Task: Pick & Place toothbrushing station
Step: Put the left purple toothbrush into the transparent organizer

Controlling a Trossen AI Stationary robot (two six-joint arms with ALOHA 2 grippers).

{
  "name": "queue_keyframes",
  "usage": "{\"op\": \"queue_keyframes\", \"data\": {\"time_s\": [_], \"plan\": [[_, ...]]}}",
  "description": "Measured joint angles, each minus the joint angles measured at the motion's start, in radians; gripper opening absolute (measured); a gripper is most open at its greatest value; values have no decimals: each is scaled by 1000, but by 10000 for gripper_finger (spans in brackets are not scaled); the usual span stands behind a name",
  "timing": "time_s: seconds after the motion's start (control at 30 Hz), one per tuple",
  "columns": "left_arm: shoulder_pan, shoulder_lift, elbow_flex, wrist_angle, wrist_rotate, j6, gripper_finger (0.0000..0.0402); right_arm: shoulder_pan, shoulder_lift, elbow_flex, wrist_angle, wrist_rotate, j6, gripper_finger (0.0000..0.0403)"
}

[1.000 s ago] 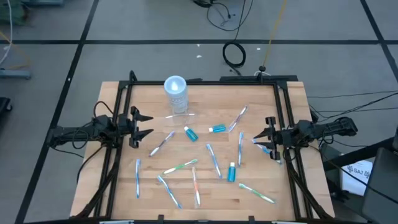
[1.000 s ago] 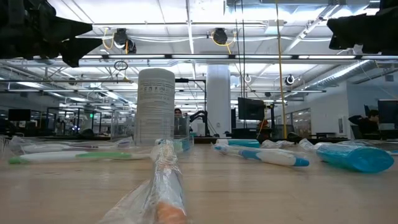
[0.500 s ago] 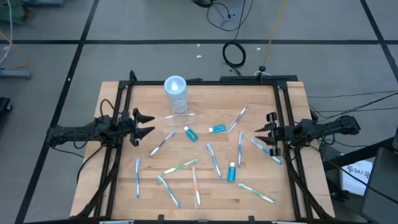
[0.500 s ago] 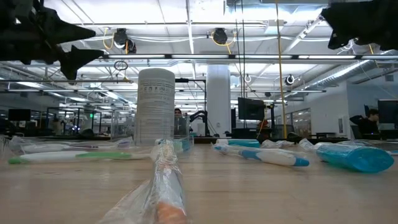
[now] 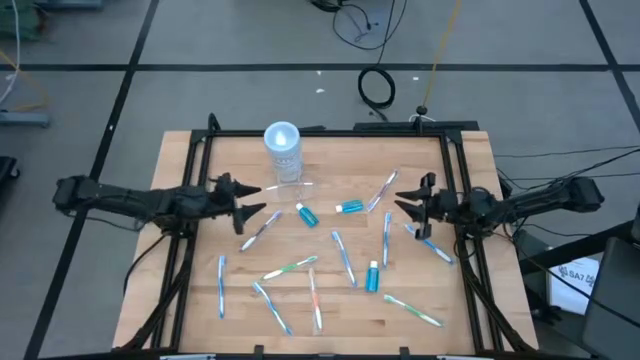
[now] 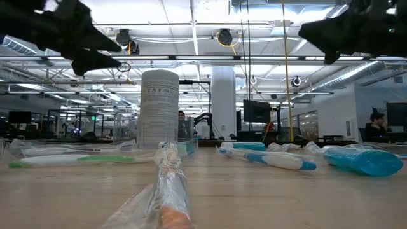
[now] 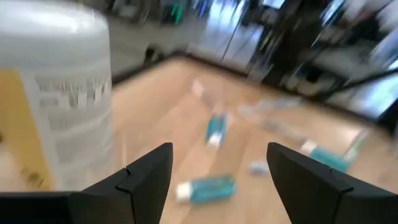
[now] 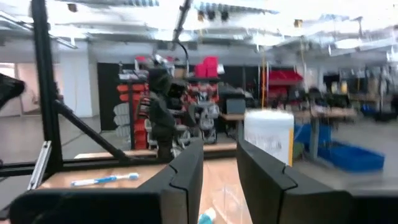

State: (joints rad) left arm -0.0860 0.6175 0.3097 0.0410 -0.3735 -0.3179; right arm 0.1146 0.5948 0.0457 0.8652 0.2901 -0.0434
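We saw the left gripper (image 5: 250, 200) with its fingers spread and nothing between them, the toothbrushing station (image 5: 283, 152), a tall white cylinder with a pale round top, standing upright near it, ahead and toward the table's far edge. The right gripper (image 5: 408, 203) was likewise parted and empty, the station well apart from it across scattered toothbrushes (image 5: 343, 256) and small teal tubes (image 5: 306, 214).

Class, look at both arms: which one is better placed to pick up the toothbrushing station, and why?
Probably the left. The open left gripper sits nearer the toothbrushing station, with bare table between. The open right gripper is farther away, across scattered toothbrushes and tubes.
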Motion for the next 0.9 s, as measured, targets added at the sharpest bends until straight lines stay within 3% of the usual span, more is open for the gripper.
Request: {"op": "queue_keyframes", "data": {"time_s": [0.13, 0.33, 0.63, 0.8, 0.9], "plan": [[-3, 177, 118, -188, -39, -57, 268, -35, 106, 24, 0, -1, 106, 89], [-3, 369, 233, -364, 12, -179, 268, -64, 267, 51, 21, -2, 166, 89], [10, 560, 258, -424, 112, -322, 269, -70, 386, 53, 99, -2, 219, 89], [3, 668, 258, -425, 88, -408, 269, -70, 392, 55, 103, -3, 219, 89], [7, 721, 258, -423, 88, -367, 269, -70, 392, 55, 103, -3, 219, 89]]}}
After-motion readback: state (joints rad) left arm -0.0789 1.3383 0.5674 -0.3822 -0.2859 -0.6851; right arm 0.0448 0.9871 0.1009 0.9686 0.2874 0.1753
